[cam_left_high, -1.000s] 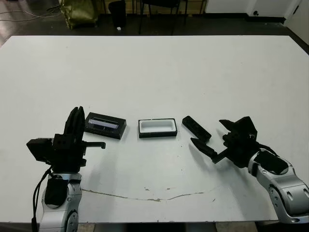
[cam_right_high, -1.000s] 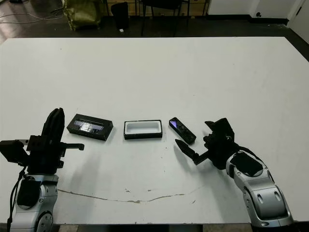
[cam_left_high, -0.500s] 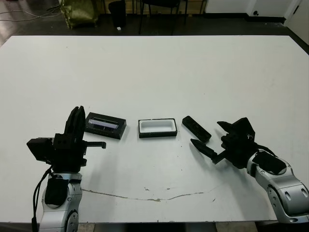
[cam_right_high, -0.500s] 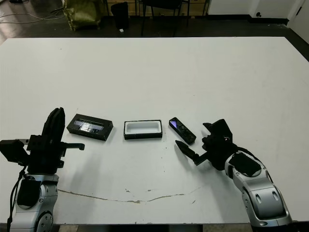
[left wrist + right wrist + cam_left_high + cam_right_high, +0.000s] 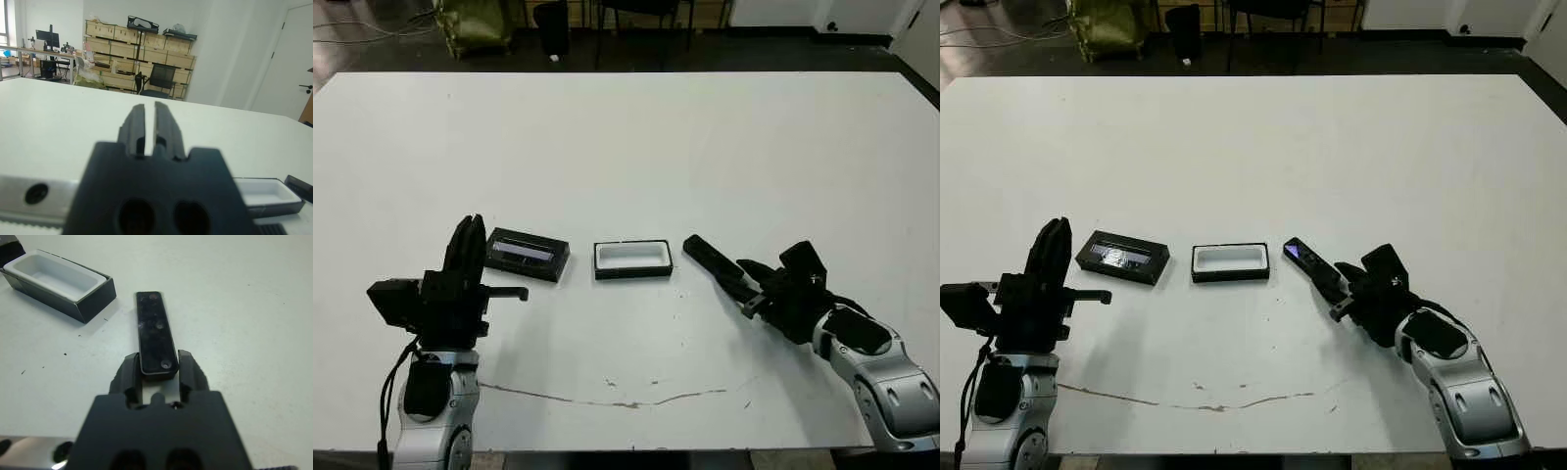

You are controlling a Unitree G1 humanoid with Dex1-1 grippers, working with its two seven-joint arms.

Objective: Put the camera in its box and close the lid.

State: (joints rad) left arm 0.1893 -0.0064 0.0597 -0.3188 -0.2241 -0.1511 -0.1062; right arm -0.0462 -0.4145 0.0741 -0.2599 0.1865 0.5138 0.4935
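The camera (image 5: 708, 258), a slim black bar, lies flat on the white table just right of the box (image 5: 631, 259), a shallow black tray with a white lining. My right gripper (image 5: 157, 374) is shut on the camera's near end, one finger against each long side. The lid (image 5: 527, 254), black with a glossy strip, lies left of the box. My left gripper (image 5: 467, 243) points forward, about level, near the lid's left end, shut on nothing, its fingers (image 5: 138, 128) almost touching.
A thin dark crack line (image 5: 626, 399) runs along the table near its front edge. Beyond the far edge stand chair legs and a yellow-green bag (image 5: 475, 22). Shelves with cardboard boxes (image 5: 122, 44) show in the left wrist view.
My right gripper has moved down slightly, and its wide-open fingers have shut around the camera's near end. The left arm, box and lid have not moved.
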